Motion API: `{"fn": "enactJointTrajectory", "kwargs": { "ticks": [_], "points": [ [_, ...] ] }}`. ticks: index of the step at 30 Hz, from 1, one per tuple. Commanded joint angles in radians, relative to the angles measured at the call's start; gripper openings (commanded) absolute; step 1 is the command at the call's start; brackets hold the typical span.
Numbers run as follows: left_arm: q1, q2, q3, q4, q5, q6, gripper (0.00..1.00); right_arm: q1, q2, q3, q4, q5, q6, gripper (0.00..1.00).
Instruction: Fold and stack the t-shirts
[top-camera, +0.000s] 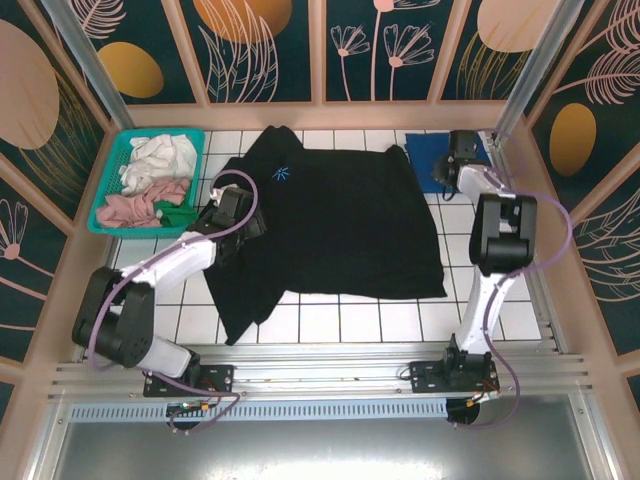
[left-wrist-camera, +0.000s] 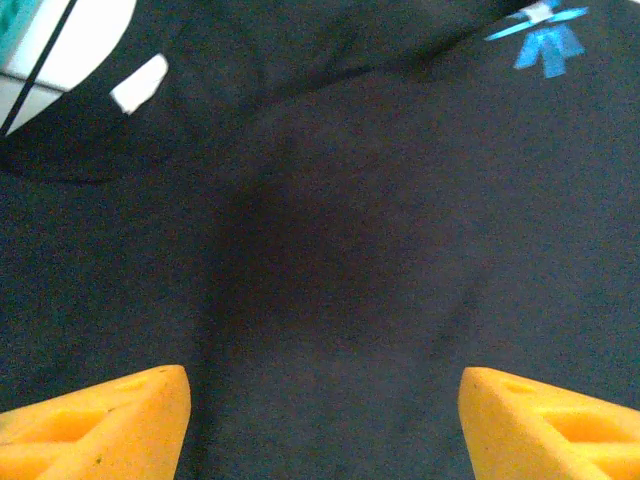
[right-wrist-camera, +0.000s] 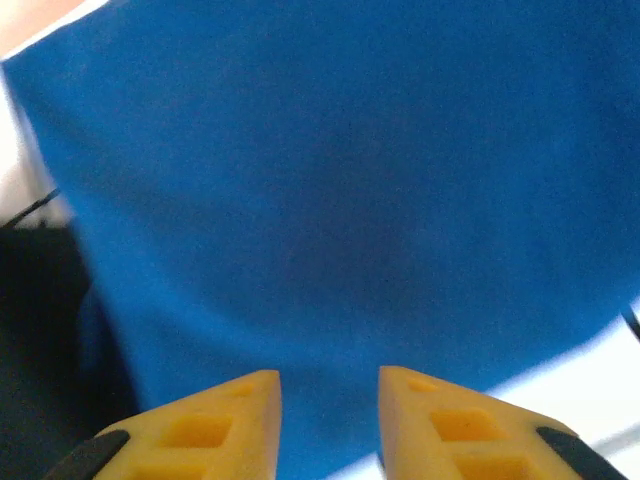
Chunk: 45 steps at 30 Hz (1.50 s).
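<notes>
The black t-shirt (top-camera: 330, 230) lies spread open across the centre of the white-tiled tabletop (top-camera: 400, 320). Its collar points toward 9 o'clock, and one loose section trails toward 7 o'clock. The light-blue chest mark (top-camera: 281, 175) sits near the collar and faces up. In the left wrist view the mark (left-wrist-camera: 545, 40) appears at the 1 o'clock corner. The royal-blue t-shirt (top-camera: 425, 150) lies as a small flat patch at 1 o'clock on the tabletop, just beside the far right corner of the black t-shirt. It is partly covered by the wrist of the right arm (top-camera: 500, 240). The left arm (top-camera: 170, 265) reaches in from 8 o'clock to the 9 o'clock edge of the black t-shirt. The left jaws are spread wide over plain black cloth with nothing pinched between them; contact with the cloth cannot be determined. The right jaws stand over the royal-blue t-shirt (right-wrist-camera: 330, 200), parted by a narrow gap, with blue cloth showing through the gap and nothing gripped. A teal mesh basket (top-camera: 108, 180) stands at 10 o'clock, well apart from the royal-blue t-shirt. It holds white cloth (top-camera: 165, 155), pink cloth (top-camera: 135, 205) and green cloth (top-camera: 180, 212).
</notes>
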Motion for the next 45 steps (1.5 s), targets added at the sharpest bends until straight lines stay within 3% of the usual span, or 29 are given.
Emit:
{"fn": "enactJointTrajectory", "kwargs": {
  "ticks": [1,8,14,19,24,28,31,34,41,45],
  "points": [
    [0.01,0.046,-0.025,0.021,0.022,-0.002,0.71,-0.04,0.119,0.177,-0.131,0.044,-0.007,0.3],
    [0.009,0.021,-0.244,0.071,0.095,-0.131,0.67,-0.14,0.228,0.265,-0.187,0.004,0.041,0.28],
    [0.005,-0.098,-0.425,0.142,0.198,-0.23,0.62,-0.194,0.214,0.226,-0.163,-0.048,0.065,0.27],
    [-0.039,-0.206,-0.447,0.098,0.229,-0.256,0.6,-0.184,0.172,0.22,-0.147,-0.122,0.081,0.29],
    [-0.076,-0.292,-0.421,0.013,0.238,-0.247,0.63,-0.144,0.088,0.208,-0.171,-0.094,0.074,0.33],
    [-0.073,-0.292,-0.254,-0.116,0.108,-0.154,0.78,-0.084,-0.03,0.117,-0.15,-0.012,0.067,0.36],
    [-0.055,-0.173,-0.053,-0.154,0.053,-0.067,0.81,-0.001,-0.123,0.012,-0.095,0.056,0.058,0.38],
    [-0.011,0.019,0.179,-0.135,0.042,0.017,0.79,0.078,-0.172,-0.081,-0.005,0.0,0.062,0.39],
    [0.09,0.595,0.819,-0.201,0.081,0.123,0.7,0.177,-0.036,-0.054,0.089,-0.119,0.069,0.39],
    [0.127,0.814,1.048,-0.256,0.078,0.139,0.7,0.202,0.094,0.077,0.046,-0.144,0.036,0.38]
  ]
}}
